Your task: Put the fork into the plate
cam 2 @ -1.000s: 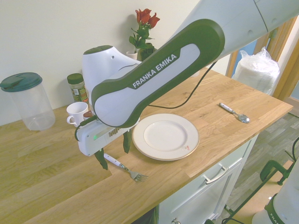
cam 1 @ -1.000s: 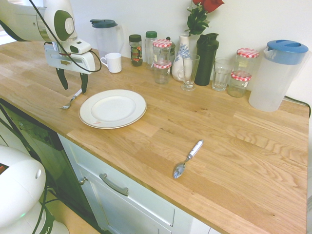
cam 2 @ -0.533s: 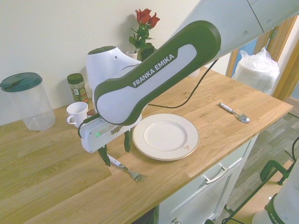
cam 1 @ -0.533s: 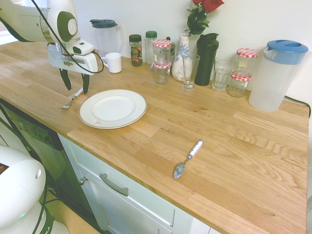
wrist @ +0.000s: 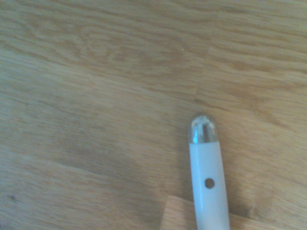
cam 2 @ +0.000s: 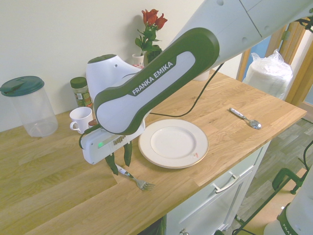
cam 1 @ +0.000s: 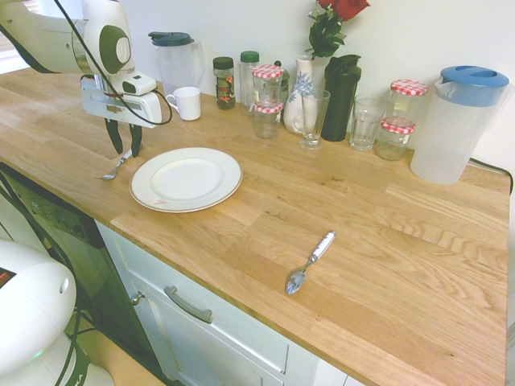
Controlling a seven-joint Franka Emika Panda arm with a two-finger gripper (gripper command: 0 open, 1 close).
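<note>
My gripper points straight down over the fork, its two dark fingers standing on either side of the white handle with a narrow gap between them; whether they already pinch the handle I cannot tell. The fork lies flat on the wooden counter, tines towards the front edge, just beside the white plate and not touching it; the wrist view shows the handle's rounded metal tip on the bare wood.
</note>
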